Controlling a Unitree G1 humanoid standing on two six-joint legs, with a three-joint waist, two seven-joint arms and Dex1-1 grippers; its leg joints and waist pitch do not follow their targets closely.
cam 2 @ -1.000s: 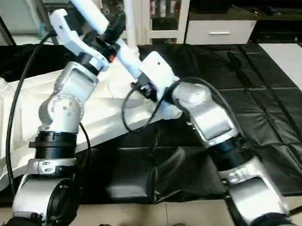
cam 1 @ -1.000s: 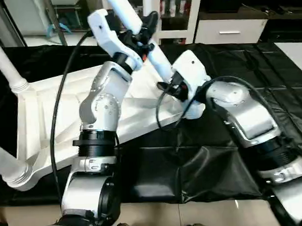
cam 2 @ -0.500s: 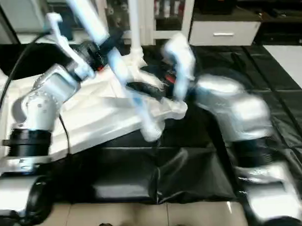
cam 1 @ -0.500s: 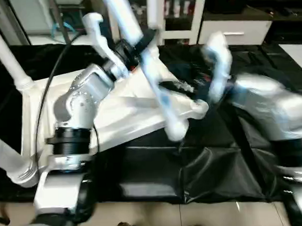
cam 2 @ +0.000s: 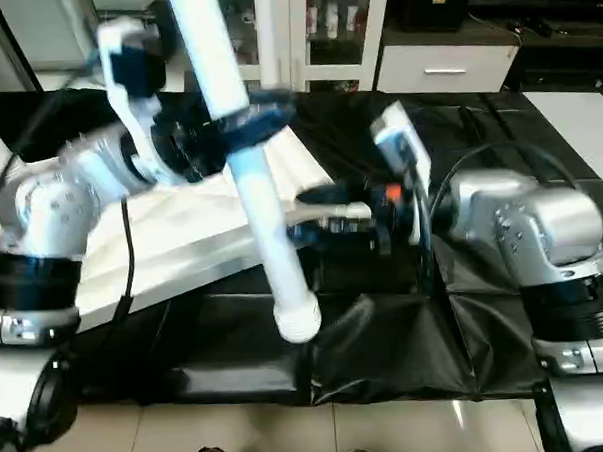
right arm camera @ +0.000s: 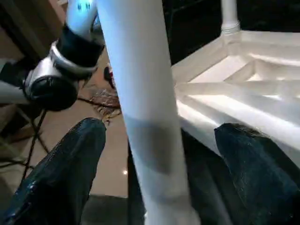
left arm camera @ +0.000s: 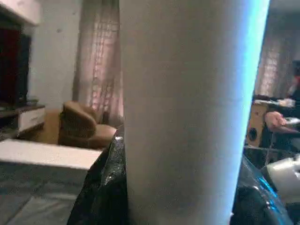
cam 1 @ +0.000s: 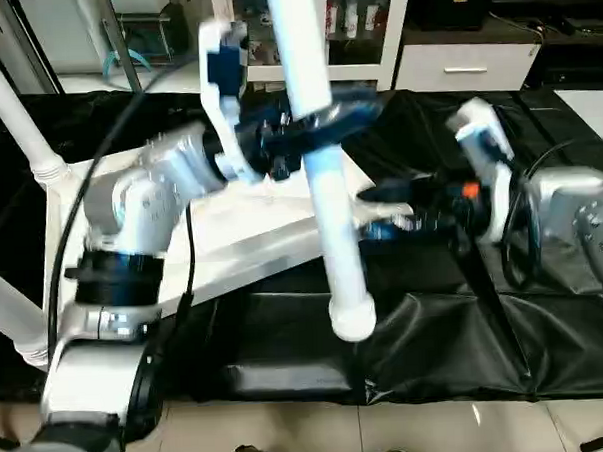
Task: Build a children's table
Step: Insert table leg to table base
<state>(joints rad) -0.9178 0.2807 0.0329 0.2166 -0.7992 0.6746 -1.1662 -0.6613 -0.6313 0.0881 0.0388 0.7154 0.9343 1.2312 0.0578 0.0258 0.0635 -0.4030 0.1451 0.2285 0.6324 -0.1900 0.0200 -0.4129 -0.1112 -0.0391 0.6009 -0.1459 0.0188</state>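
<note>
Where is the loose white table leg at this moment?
In the left eye view the leg stands almost upright in mid-picture, held by the left gripper above the tabletop, with the open right gripper just beside it.

The tube leg [cam 1: 324, 175] is plain white with a faint bluish sheen along one side. The tabletop [cam 1: 232, 229] is white too, its underside ribbed in the same white, and the fitted legs [cam 1: 12, 119] match it. The work table's cover [cam 1: 456, 329] is glossy black, creased into squares. The forearms [cam 1: 131, 208] are silver with black rings at the joints; the wrist housings [cam 1: 224, 64] are white. The gripper fingers [right arm camera: 61, 178] are black, with a small orange spot [cam 1: 468, 190] on the right wrist. The floor tiles [cam 1: 291, 447] are pale beige.
</note>
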